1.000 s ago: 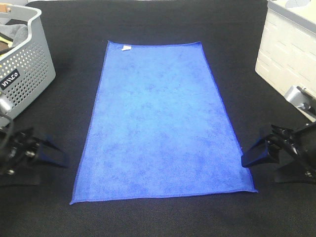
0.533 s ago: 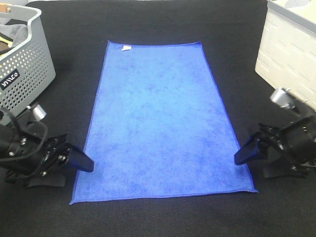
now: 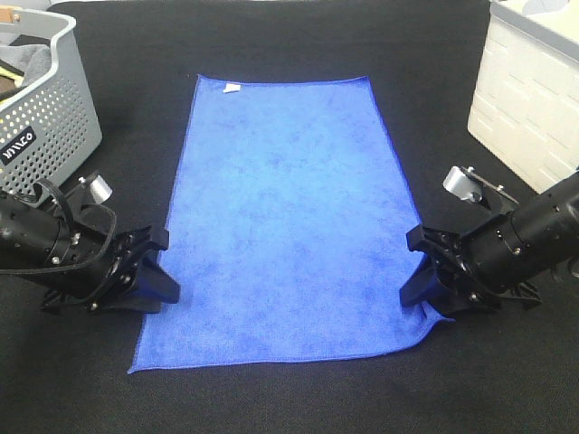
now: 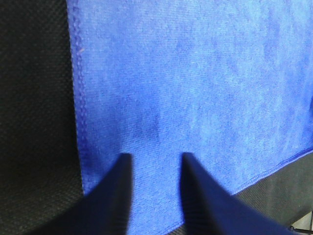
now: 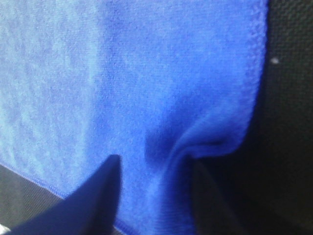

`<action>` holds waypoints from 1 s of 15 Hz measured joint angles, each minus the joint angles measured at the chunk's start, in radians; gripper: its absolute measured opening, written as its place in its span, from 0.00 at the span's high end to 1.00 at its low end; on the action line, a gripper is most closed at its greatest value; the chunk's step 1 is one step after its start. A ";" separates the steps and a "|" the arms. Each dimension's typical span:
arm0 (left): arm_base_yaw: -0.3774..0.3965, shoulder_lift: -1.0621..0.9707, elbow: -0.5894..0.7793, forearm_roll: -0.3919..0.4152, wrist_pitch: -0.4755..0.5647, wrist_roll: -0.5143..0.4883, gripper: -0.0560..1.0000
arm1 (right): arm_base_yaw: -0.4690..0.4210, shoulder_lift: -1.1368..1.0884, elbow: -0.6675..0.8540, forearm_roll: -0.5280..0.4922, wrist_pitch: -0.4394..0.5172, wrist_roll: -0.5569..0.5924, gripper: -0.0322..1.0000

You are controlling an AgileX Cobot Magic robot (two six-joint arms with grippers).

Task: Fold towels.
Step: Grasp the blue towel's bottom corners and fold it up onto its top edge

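On the black table (image 3: 271, 398), the blue towel (image 3: 285, 217) is seen spread flat in the middle, its long sides running from 6 to 12 o'clock and its white tag (image 3: 232, 88) lying at the 11 o'clock corner. No fold is made yet (only the corner at 5 o'clock lies a little inward and puckered). The left gripper (image 3: 163, 268) is placed on the long edge at about 8 o'clock. Its jaws are partly apart over flat cloth, and nothing is held by them. The right gripper (image 3: 412, 269) is placed on the opposite edge at about 4 o'clock. Its jaws are also partly apart and a ridge of cloth is gathered between them, but whether it is truly clamped cannot be told. The task is judged to be at its very beginning: the edges must first be gripped, and all the folding is left to be done.
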 joint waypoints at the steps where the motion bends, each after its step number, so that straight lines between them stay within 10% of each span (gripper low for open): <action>1: 0.000 0.000 0.000 0.000 0.000 0.000 0.80 | 0.002 0.001 0.000 0.000 -0.006 0.000 0.68; 4: 0.000 0.000 0.000 -0.001 -0.019 0.000 0.95 | 0.002 0.001 -0.001 0.000 -0.008 0.001 0.97; 9: 0.000 -0.004 0.000 0.019 0.005 -0.011 0.95 | 0.002 -0.024 -0.001 0.000 -0.007 0.007 0.97; 15: 0.000 -0.096 0.000 0.241 0.007 -0.219 0.95 | 0.002 -0.118 -0.001 0.000 0.046 0.030 0.97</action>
